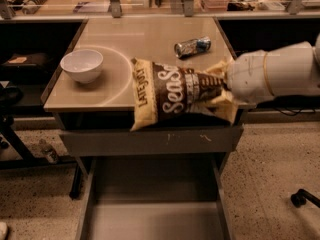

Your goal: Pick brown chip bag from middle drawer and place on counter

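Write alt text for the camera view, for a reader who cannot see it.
The gripper, reaching in from the right, holds the brown chip bag by its right end in the air at the front edge of the counter, above the open middle drawer. A white bowl and a crushed can sit on the counter.

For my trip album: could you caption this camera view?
The gripper holds the brown chip bag by its right end at the counter's front edge, above the open middle drawer.
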